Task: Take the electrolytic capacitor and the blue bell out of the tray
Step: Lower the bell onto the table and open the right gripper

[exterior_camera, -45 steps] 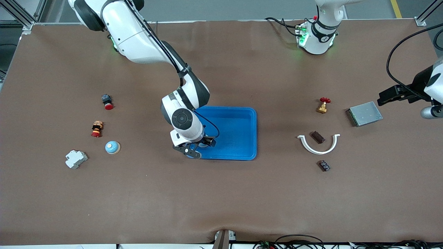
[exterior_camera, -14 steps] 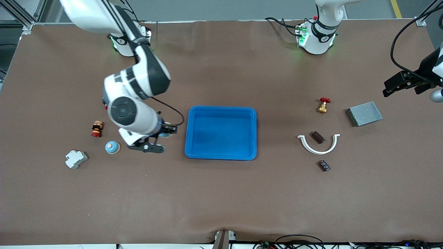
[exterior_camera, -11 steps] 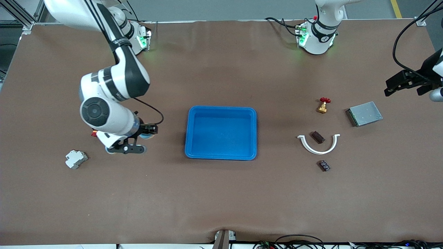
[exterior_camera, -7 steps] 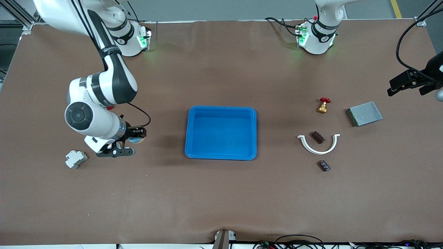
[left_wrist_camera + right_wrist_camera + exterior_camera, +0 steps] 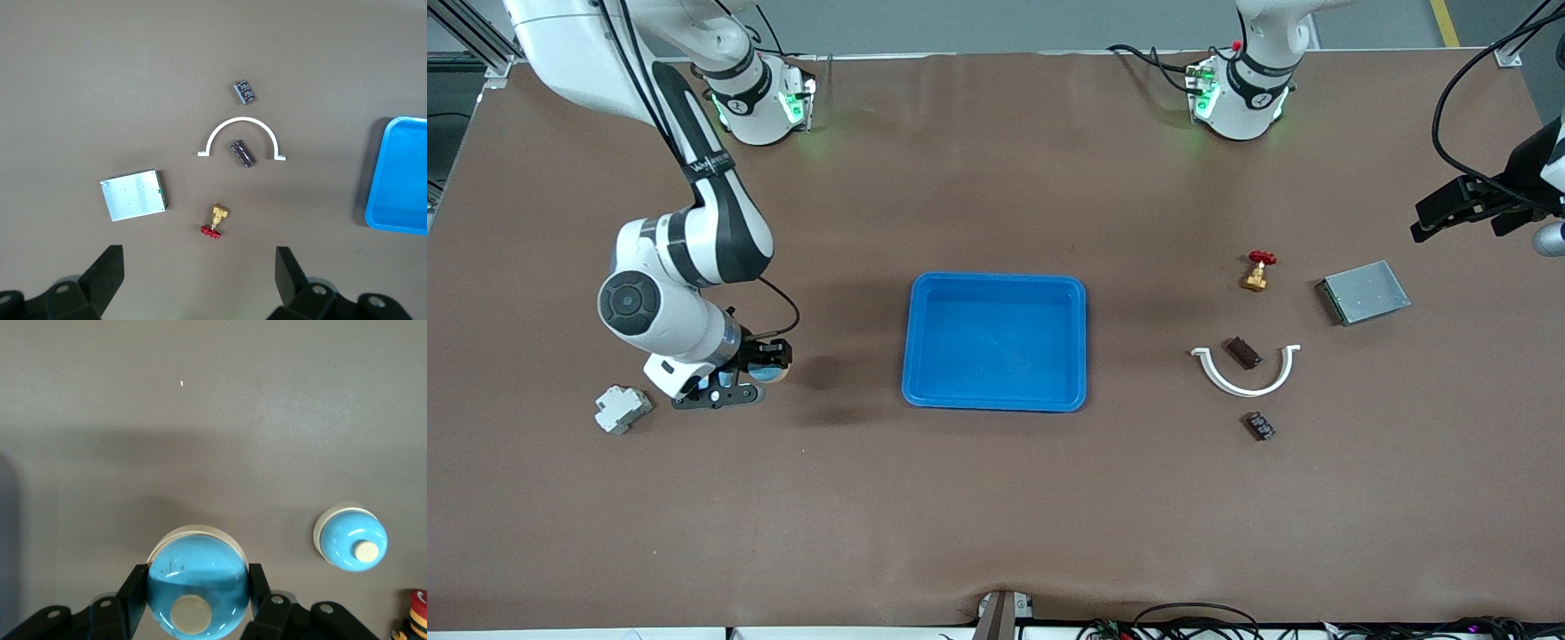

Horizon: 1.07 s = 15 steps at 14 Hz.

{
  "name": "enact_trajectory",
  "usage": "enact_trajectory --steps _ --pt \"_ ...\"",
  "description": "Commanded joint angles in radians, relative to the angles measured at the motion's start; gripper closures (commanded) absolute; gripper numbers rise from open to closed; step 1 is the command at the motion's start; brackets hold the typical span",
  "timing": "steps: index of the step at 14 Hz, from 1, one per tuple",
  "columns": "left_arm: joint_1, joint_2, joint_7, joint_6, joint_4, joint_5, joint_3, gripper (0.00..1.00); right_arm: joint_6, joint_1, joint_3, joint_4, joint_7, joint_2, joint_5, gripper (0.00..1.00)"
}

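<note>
My right gripper [image 5: 758, 364] is shut on a blue bell [image 5: 766, 374] with a white knob and holds it low over the table, toward the right arm's end, beside the blue tray [image 5: 996, 400]. In the right wrist view the black fingers [image 5: 137, 590] clamp this bell [image 5: 193, 570]. A second blue bell [image 5: 350, 545] sits on the table close by. Two small dark capacitors lie toward the left arm's end: one [image 5: 1242, 352] inside a white arc, one [image 5: 1259, 426] nearer the camera. My left gripper [image 5: 1430, 222] is open and empty, high over that end [image 5: 199, 259].
A white arc [image 5: 1247, 373], a brass valve with a red wheel [image 5: 1256, 271] and a flat metal box [image 5: 1362, 292] lie near the capacitors. A white breaker [image 5: 621, 409] lies beside the right gripper. A red and yellow part [image 5: 417, 613] shows past the second bell.
My right arm has carried the bell from the tray's corner toward the right arm's end of the table and raised it. The left gripper has shifted slightly.
</note>
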Motion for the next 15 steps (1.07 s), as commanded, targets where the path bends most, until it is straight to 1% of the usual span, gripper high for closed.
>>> enact_trajectory --steps 1,3,5,7,8,9,15 --pt "0.009 -0.029 -0.003 0.004 -0.029 -0.022 -0.004 0.0 0.039 -0.033 0.017 0.013 -0.011 0.053 0.003 1.0" --pt "0.008 -0.026 0.002 0.004 -0.023 -0.016 -0.004 0.0 0.073 -0.036 0.019 0.016 -0.011 0.089 0.005 1.0" --pt "0.008 -0.026 0.003 0.013 -0.024 -0.008 -0.004 0.0 0.073 -0.036 0.019 0.028 -0.011 0.115 0.008 1.0" --pt "0.008 -0.026 0.049 0.036 -0.024 -0.004 -0.004 0.0 0.074 -0.036 0.02 0.034 -0.008 0.124 0.011 1.0" --pt "0.008 -0.026 0.074 0.038 -0.024 -0.002 -0.004 0.0 0.074 -0.036 0.02 0.044 -0.009 0.135 0.027 1.0" --pt "0.008 -0.026 0.076 0.041 -0.026 -0.002 -0.004 0.0 0.074 -0.036 0.019 0.054 -0.011 0.147 0.041 1.0" --pt "0.009 -0.026 0.062 0.035 -0.026 -0.013 -0.003 0.0 0.082 -0.033 0.02 0.065 -0.012 0.175 0.041 1.0"
